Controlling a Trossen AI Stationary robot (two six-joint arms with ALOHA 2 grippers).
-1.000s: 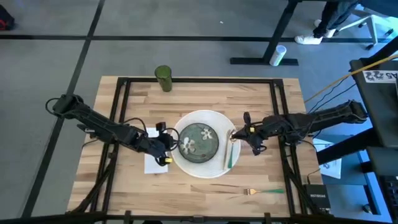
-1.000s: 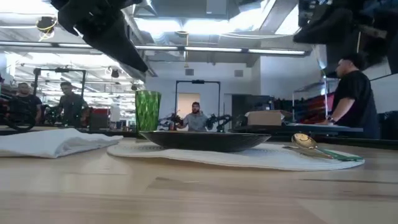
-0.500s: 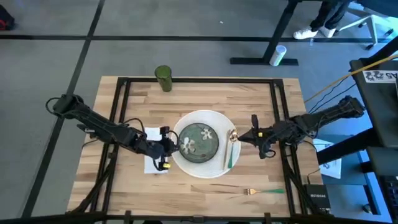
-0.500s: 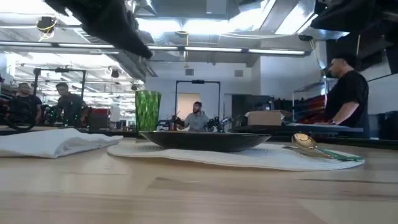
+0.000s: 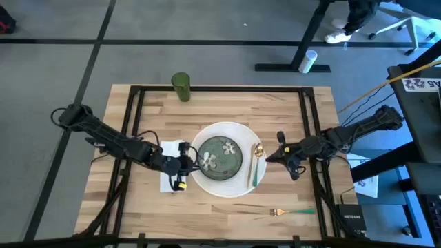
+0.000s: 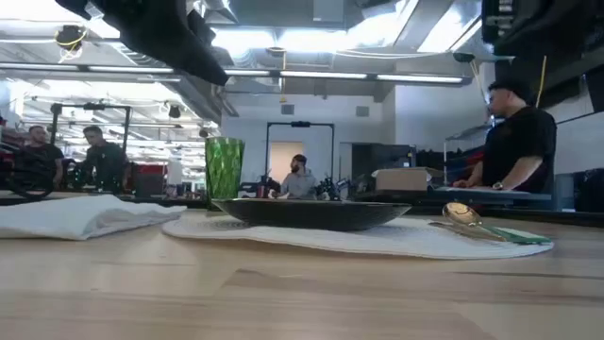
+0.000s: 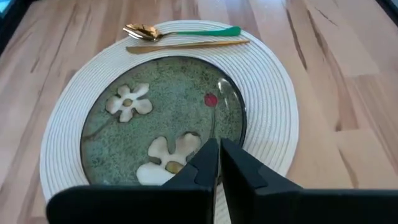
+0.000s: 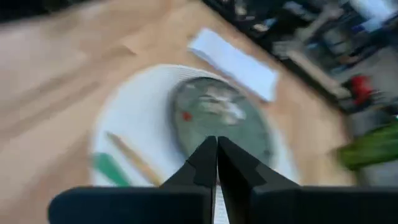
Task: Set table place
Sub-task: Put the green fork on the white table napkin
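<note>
High view: both grippers flank plate [image 5: 220, 155] on table [image 5: 289, 114]

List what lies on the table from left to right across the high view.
White napkin → round white placemat with the green floral plate on it → gold spoon. Farther right, near the table edge, a green-handled fork.

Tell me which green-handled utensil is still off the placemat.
The fork, lying alone on the bare table near the front edge. The gold spoon with the other green handle already lies on the white placemat, beside the plate.
</note>
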